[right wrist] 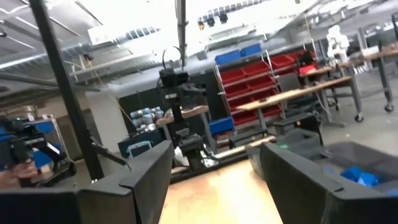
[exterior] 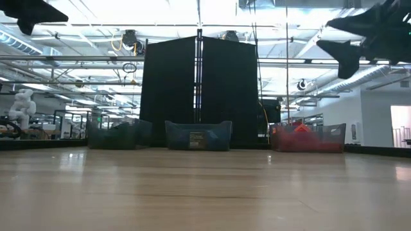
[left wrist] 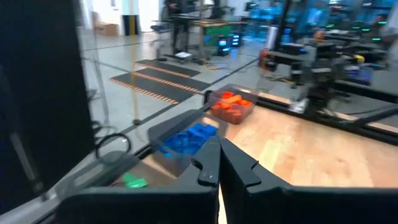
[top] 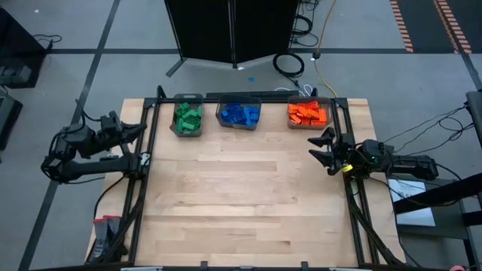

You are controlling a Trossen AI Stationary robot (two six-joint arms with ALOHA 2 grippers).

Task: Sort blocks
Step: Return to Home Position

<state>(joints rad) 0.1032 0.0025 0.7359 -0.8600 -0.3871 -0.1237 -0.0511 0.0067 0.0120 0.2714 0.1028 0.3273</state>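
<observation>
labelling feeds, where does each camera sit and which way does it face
High: above the table, straight down; both arms at its sides.
Low: tabletop height, facing the bins; arms at top corners.
Left wrist: past the shut left tool toward blue blocks and orange blocks.
Right wrist: past the open right tool across the table.
High and left wrist share the orange blocks.

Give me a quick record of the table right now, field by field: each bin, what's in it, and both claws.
left bin: green blocks
middle bin: blue blocks
right bin: orange blocks
left claw: shut, empty, at the table's left edge
right claw: open, empty, at the right edge near the right bin
table: no loose blocks seen
</observation>
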